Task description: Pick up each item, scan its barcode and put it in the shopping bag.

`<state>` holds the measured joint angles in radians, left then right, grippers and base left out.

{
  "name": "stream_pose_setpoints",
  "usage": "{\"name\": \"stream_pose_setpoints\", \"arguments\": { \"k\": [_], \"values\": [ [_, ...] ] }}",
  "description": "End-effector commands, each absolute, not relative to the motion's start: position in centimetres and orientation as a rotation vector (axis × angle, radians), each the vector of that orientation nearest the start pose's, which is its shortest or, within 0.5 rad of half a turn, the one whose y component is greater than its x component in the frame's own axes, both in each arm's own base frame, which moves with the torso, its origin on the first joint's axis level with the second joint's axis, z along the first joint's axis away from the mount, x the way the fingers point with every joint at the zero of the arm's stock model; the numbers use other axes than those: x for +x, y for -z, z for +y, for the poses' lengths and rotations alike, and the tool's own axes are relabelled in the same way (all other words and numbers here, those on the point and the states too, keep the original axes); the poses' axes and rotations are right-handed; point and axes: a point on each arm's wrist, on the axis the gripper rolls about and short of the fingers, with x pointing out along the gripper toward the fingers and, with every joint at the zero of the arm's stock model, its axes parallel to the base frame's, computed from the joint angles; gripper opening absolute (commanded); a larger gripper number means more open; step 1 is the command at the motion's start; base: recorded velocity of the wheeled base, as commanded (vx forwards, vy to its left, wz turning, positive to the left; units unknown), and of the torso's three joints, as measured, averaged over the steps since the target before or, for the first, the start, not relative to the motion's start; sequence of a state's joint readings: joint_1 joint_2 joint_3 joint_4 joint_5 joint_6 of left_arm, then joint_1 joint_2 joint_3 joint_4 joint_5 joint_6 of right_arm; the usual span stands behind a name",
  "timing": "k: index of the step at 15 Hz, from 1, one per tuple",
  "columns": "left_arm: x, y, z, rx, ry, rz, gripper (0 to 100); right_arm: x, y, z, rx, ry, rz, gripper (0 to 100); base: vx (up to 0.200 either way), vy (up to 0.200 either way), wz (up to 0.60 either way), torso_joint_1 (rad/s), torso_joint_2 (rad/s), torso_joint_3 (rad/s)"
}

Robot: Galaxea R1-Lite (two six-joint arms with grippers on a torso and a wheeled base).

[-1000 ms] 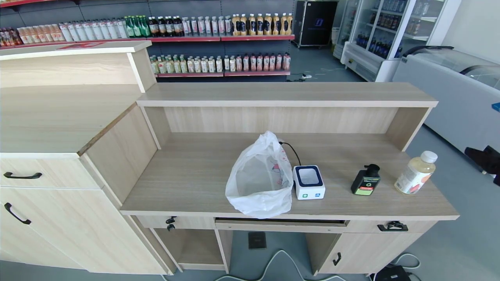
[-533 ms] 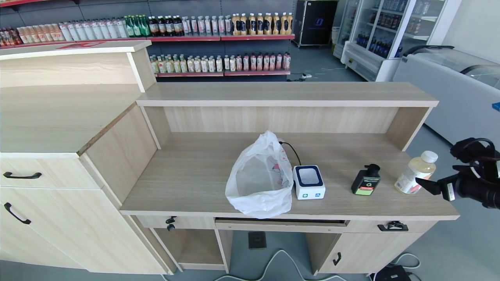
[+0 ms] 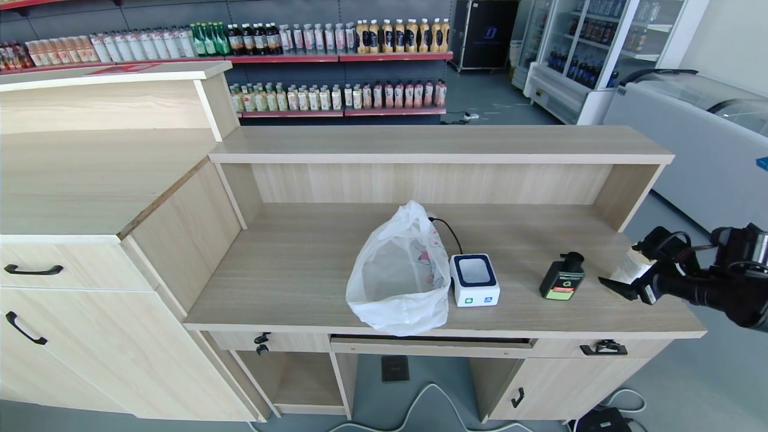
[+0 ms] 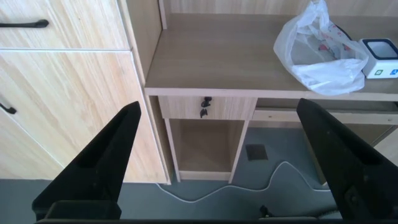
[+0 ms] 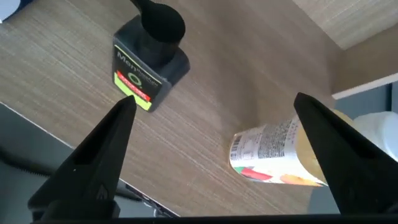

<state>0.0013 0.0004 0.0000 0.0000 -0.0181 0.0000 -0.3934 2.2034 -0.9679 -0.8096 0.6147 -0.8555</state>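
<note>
Checkout surface (image 3: 300,270) – pale wood-grain top with a raised back ledge.

1. Shopping bag (image 3: 399,282) – thin white plastic, mouth open upward, standing near the front edge at the middle of the surface. It touches the scanner on its right side.
2. Barcode scanner (image 3: 474,279) – small white box with a dark-framed window facing up. Its black cable (image 3: 447,228) runs back behind the bag.
3. Black pump bottle (image 3: 562,277) – upright, green and red label, apart from the scanner and to its right.
4. Juice bottle (image 3: 628,268) – pale liquid, printed label, at the right end of the surface and largely hidden behind the right arm.
5. Right pincer (image 3: 633,270) – fingers spread wide and holding nothing, level with the juice bottle. In the right wrist view the bottle stands ahead of the gap and closer to one finger, but contact cannot be judged. The black pump bottle stands off to the other finger's side.
6. Left pincer (image 4: 219,106) – spread, empty, held low and well off to the left of the bag, facing the cabinet front.

Surroundings: a locked drawer with keys (image 3: 261,343) under the front edge, drink shelves (image 3: 336,96) behind, and a chest freezer (image 3: 690,132) to the right.
</note>
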Motion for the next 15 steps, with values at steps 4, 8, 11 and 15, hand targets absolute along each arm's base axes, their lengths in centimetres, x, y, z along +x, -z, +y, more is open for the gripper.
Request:
{"name": "stream_pose_setpoints", "arguments": {
  "k": [4,8,11,15],
  "values": [
    [-2.3,-7.6,0.0,0.000,0.017,0.002,100,40.2,-0.5,-13.7,-0.710,-0.485,0.251,100,0.000,0.000,0.00,0.000,0.00,0.000],
    [-2.3,-7.5,0.0,0.000,0.017,0.000,100,42.4,1.4,-12.9,-0.728,-0.527,0.224,100,0.000,0.000,0.00,0.000,0.00,0.000],
    [-2.3,-7.5,0.0,0.000,0.017,0.000,100,44.1,2.4,-11.7,-0.728,-0.570,0.211,100,0.000,0.000,0.00,0.000,0.00,0.000],
    [-2.3,-7.6,0.0,0.000,0.017,0.002,100,46.1,3.1,-9.6,-0.710,-0.652,0.191,100,0.000,0.000,0.00,0.000,0.00,0.000]
  ]
}}
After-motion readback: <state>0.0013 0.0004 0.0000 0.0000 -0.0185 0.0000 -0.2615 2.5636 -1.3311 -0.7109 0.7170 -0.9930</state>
